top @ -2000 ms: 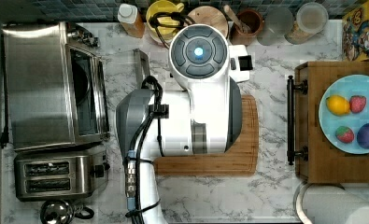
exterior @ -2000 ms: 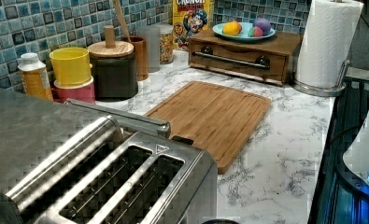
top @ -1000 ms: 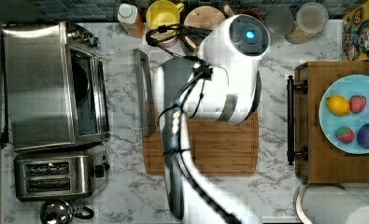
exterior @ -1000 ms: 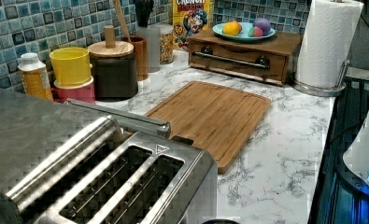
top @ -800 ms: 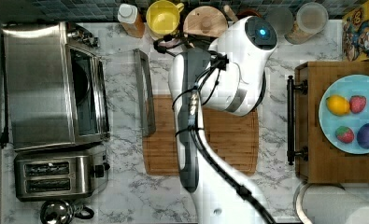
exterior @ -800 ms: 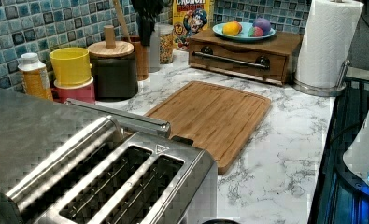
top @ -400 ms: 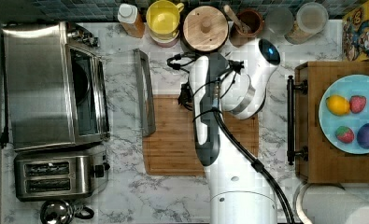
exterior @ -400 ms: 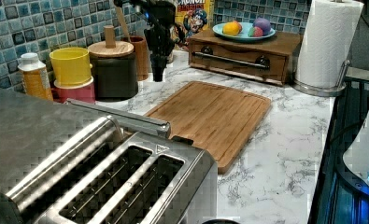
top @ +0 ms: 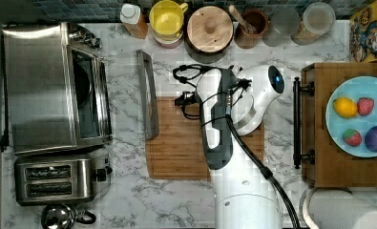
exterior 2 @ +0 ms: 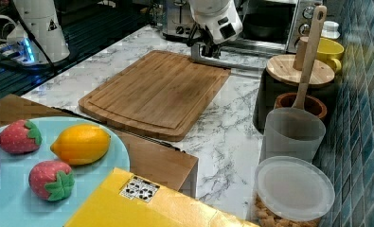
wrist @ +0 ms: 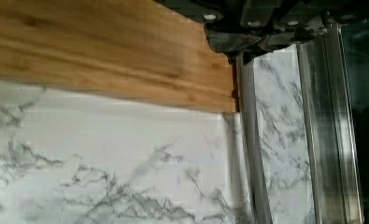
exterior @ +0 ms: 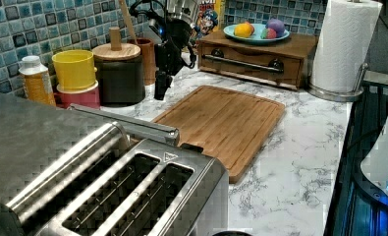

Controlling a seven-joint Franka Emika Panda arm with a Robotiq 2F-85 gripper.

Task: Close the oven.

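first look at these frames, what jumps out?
The white robot arm reaching over the wooden cutting board in the middle of the marble counter. Then the oven at the top view's left, its glass door dropped flat and the long bar handle lying along the board's edge. At the top view's right, a blue plate of bright fruit sits on a wooden box.

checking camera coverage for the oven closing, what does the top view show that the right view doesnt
Top view alone: the oven's steel roof, the two-slot toaster, and part of the arm from above. Right view alone: the oven's knobs seen front-on, and the yellow box in the foreground. Both: the open oven door's bar handle, the cutting board, the gripper near that handle, and the fruit plate.
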